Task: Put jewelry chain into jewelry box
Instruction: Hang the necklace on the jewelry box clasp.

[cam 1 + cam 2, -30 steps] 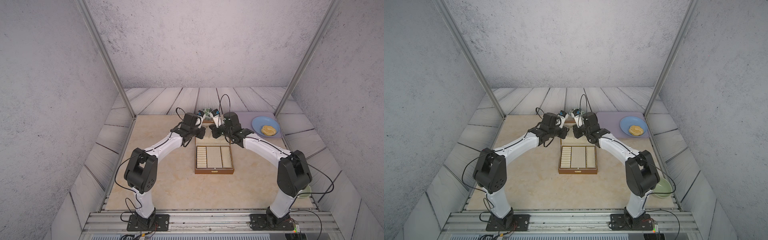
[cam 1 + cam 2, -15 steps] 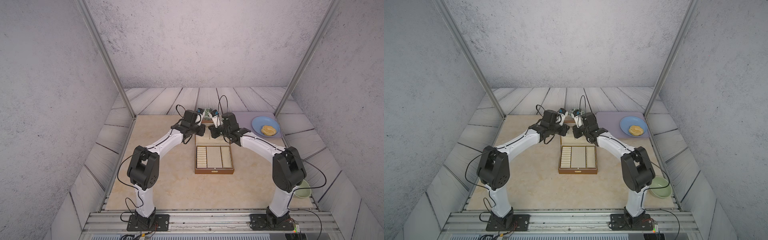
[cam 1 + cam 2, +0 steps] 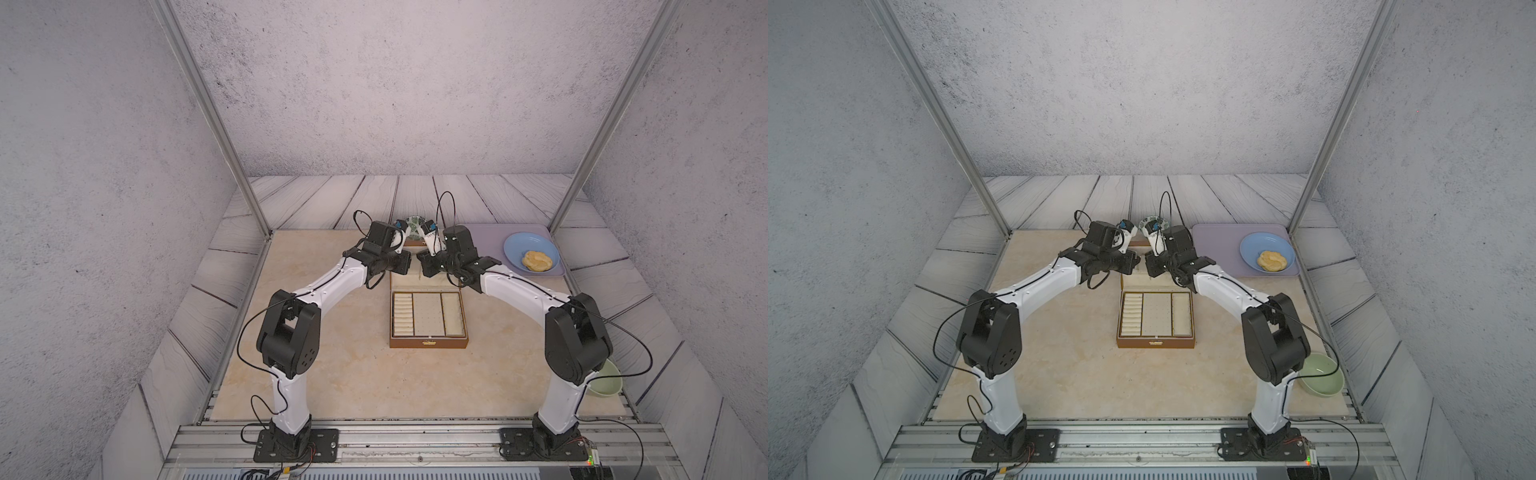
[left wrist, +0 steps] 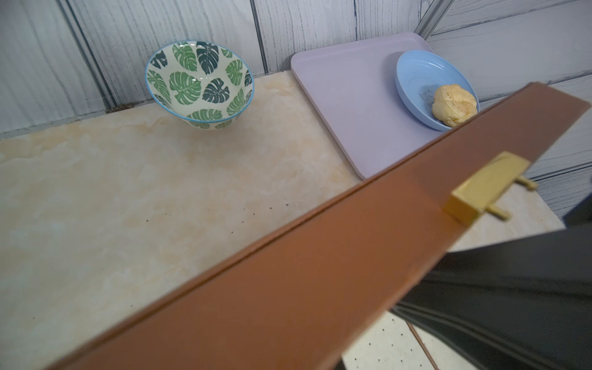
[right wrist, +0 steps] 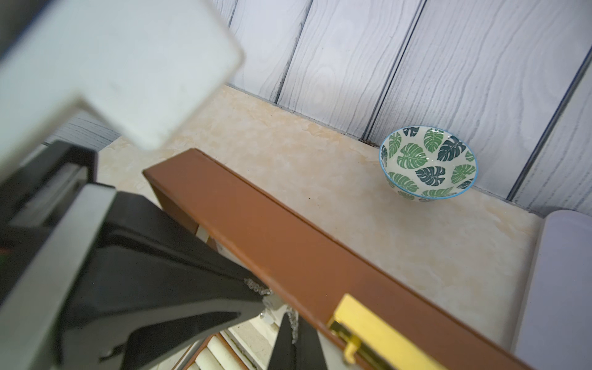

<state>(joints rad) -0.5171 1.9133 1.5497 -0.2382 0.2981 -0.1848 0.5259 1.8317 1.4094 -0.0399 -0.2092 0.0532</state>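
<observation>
Status: held jewelry chain pinched in closed left gripper and closed right gripper, just beside top edge of upright lid of jewelry box at counter centre.

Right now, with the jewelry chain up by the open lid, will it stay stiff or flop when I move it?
Likely floppy: the jewelry chain hangs limp in fine links, so it should swing and trail, not hold shape. Probably very light: it looks hair-thin against the lid. It might snag on the jewelry box lid edge close by.
</observation>
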